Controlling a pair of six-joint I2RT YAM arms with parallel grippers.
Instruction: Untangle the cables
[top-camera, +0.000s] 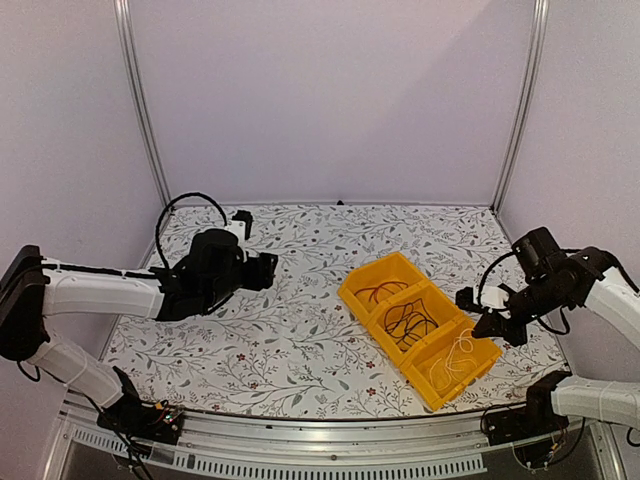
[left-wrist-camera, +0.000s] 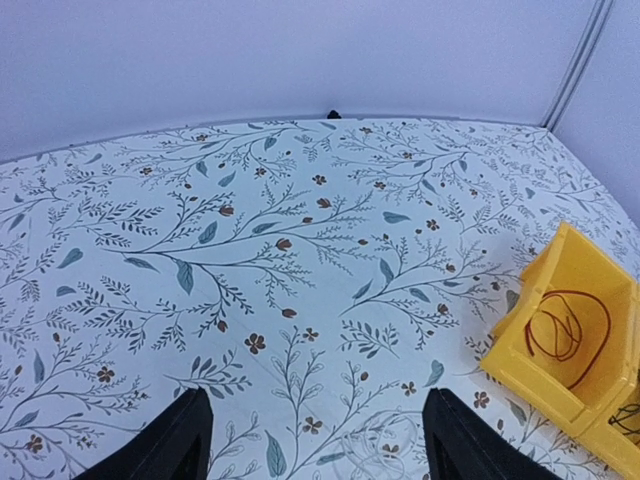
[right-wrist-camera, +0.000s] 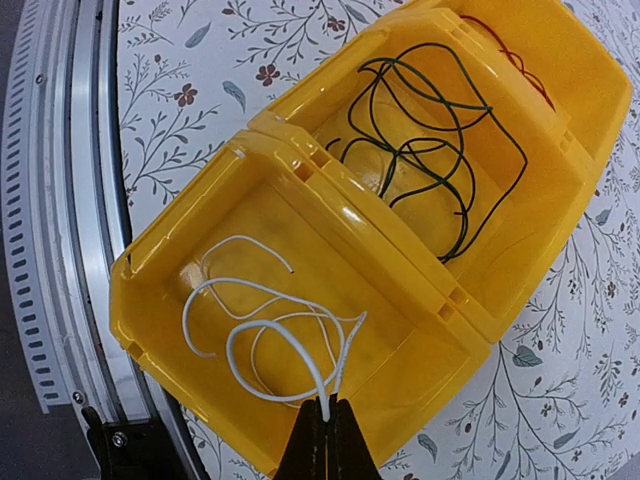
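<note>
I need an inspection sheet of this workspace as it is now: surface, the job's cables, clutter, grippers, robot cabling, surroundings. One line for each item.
Surface: table covered with a floral cloth.
Job's things: three yellow bins in a row, one cable in each; red cable in the farthest, black cable in the middle, white cable in the nearest.
Clutter: nothing seen.
Grippers: left gripper open above bare cloth, holding nothing; right gripper shut on one end of the white cable.
Cables: black hose loops above the left arm.
Surroundings: pale walls, metal posts, metal rail at the near edge.
</note>
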